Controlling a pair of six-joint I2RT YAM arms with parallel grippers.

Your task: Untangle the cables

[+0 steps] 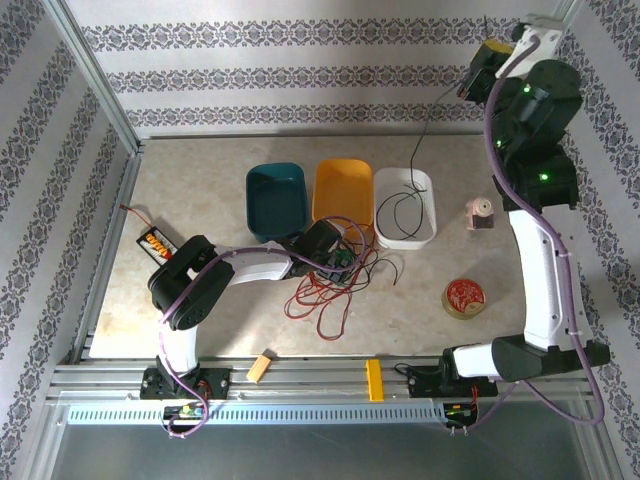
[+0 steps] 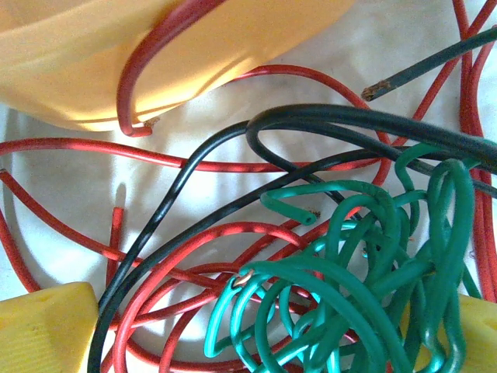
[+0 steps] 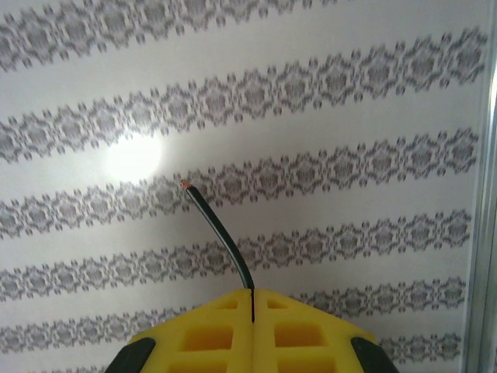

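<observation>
On the table (image 1: pixel 200 190), in front of the orange bin (image 1: pixel 343 185), lies the tangle of cables (image 1: pixel 325 290). Its red loops (image 2: pixel 78 145) spread widest, a green coil (image 2: pixel 365 272) is bunched tight at the centre, and a black strand (image 2: pixel 165 210) crosses both. Left gripper (image 2: pixel 256 342) hangs over the coil, jaws fully spread, holding nothing. Right gripper (image 3: pixel 252 299), raised high, is pinched closed on a separate black cable (image 3: pixel 225 233), whose free length drops into the white bin (image 1: pixel 404 172). The wires look light, limp yet springy, and slick-coated. They are probably best gripped near a bare end (image 2: pixel 377 89), where one strand can slide free without tightening the knot.
</observation>
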